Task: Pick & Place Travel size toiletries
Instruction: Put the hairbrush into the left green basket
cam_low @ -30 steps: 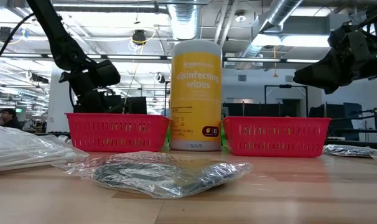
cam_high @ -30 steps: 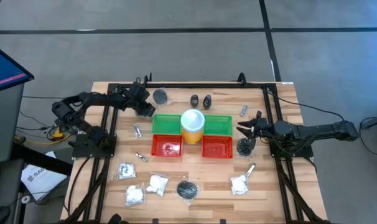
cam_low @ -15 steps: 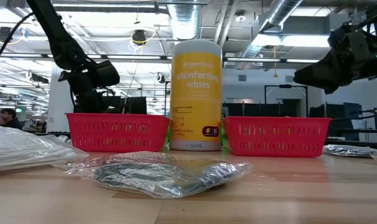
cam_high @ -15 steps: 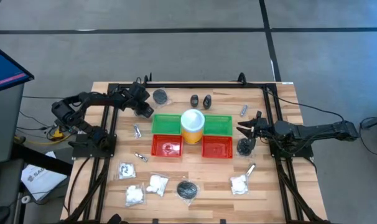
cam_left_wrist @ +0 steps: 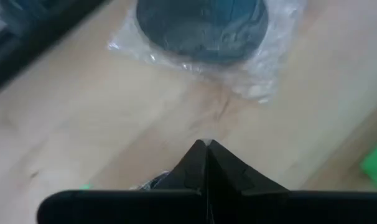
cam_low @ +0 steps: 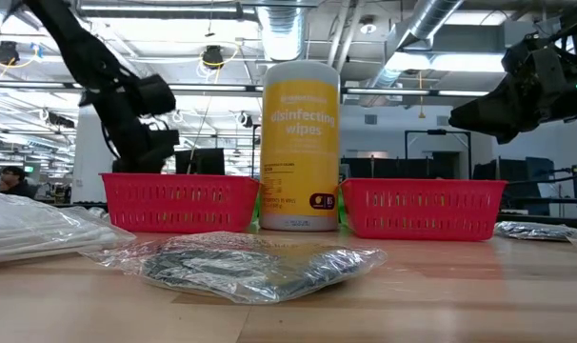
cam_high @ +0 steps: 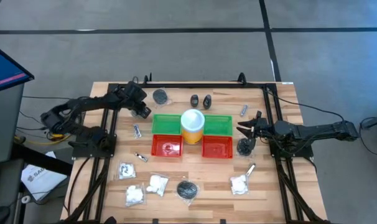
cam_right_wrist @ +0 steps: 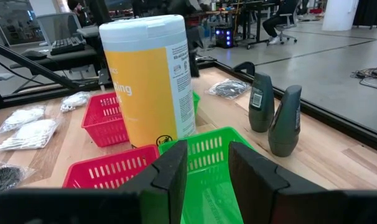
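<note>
The left end effector (cam_high: 143, 112), fingers pressed together and holding a thin wrapped packet, hovers near a clear-wrapped dark grey round pad (cam_high: 160, 96). Right end effector (cam_high: 245, 129) waits half-spread. Most toiletries remain scattered across the wooden table (cam_high: 207, 186); sorting has barely begun.

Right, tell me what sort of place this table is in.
Probably a large open robotics lab or workshop: exposed ceiling ducts and strip lights overhead, desks and office chairs beyond the wooden table, and a person seated at a workstation in the background.

Overhead, table-level, two wrist views
</note>
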You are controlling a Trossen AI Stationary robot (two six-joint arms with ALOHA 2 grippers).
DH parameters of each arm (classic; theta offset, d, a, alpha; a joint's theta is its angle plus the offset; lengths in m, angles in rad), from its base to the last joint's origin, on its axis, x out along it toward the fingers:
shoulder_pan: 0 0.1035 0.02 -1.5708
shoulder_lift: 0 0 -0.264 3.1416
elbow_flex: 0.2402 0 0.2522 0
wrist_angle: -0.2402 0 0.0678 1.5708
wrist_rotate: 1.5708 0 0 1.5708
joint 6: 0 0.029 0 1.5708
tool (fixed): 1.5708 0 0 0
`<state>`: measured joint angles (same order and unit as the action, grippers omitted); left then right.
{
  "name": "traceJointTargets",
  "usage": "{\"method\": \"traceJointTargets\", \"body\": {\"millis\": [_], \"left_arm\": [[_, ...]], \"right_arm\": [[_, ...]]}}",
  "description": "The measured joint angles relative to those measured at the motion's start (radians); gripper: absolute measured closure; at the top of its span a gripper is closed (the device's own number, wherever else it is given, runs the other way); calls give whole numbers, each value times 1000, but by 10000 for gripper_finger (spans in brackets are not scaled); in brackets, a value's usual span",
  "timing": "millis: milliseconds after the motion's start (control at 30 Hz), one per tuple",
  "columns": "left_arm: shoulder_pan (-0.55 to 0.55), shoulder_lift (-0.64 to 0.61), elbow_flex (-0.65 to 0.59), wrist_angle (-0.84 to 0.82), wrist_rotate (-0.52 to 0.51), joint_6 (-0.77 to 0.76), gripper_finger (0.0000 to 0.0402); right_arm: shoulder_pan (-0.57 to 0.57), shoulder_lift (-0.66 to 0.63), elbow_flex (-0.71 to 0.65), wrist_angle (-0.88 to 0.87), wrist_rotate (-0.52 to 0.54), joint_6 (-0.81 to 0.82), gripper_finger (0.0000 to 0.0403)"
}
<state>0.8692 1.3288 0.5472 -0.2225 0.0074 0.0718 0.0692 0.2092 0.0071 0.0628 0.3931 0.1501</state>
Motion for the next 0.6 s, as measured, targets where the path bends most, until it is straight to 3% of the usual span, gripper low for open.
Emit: {"method": "traceJointTargets", "body": {"millis": [333,600], "left_arm": [[-140,-242,-1,-58,27,-100,401],[-349,-268,0,35,7,-188,401]], "right_arm": [[0,0,0,0,0,0,294],[0,0,0,0,0,0,294]]}}
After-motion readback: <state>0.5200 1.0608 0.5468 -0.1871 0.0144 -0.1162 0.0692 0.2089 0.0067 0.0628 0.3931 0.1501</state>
